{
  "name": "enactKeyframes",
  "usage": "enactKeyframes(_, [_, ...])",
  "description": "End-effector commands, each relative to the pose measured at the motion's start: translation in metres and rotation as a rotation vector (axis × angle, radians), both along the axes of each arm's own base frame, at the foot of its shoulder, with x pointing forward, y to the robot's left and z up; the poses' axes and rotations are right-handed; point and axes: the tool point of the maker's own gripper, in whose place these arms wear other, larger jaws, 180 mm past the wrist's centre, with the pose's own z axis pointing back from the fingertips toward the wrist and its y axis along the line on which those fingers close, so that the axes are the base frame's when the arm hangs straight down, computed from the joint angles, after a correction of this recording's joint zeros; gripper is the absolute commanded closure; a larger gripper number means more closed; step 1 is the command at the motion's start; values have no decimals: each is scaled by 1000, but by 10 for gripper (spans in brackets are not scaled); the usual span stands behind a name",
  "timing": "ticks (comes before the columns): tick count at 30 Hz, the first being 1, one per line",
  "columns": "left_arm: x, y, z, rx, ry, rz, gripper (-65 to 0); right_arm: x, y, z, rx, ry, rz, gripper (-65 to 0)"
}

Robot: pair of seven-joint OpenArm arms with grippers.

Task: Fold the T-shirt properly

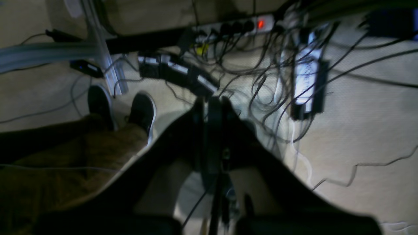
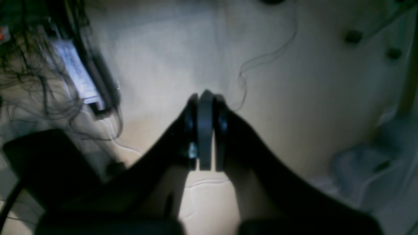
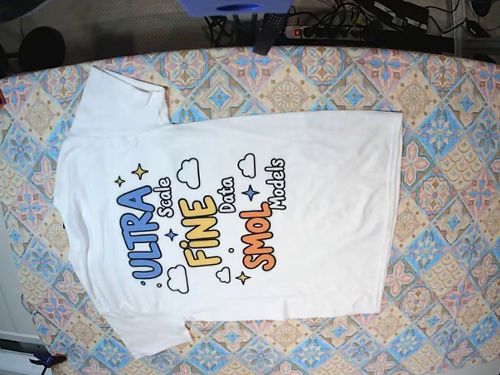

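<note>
T-shirt (image 3: 317, 209) print: "ULTRA Scale FINE Data SMOL Models".

The T-shirt (image 3: 234, 213), white, lies spread flat and unfolded across the frame's middle, print up, sleeves at left, hem at right.

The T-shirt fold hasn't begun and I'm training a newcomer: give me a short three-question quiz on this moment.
1. True or false: the T-shirt lies spread flat, print up, on the patterned tablecloth.
2. How do the left gripper and right gripper stand? A) shut, empty B) open C) holding cloth
3. Fill in: both wrist cameras look at the ____, not the shirt.

Key: 1 true; 2 A; 3 floor
</note>
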Motion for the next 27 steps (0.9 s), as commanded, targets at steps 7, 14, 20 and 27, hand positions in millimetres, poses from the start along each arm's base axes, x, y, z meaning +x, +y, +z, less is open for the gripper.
enactKeyframes(7, [59,-16,75,-124,-202,-15,-2,57,-13,72,-71,-187,102,0])
enactKeyframes(14, [126,-5,132,-144,-415,46,-43,129,11,115,-57,-375,187,0])
enactKeyframes(20, [169,6,140,-183,-472,147,-140,143,26,119,-18,-357,191,0])
enactKeyframes(27, [220,1,143,-318,-533,261,-162,189,64,105,79,-420,205,0])
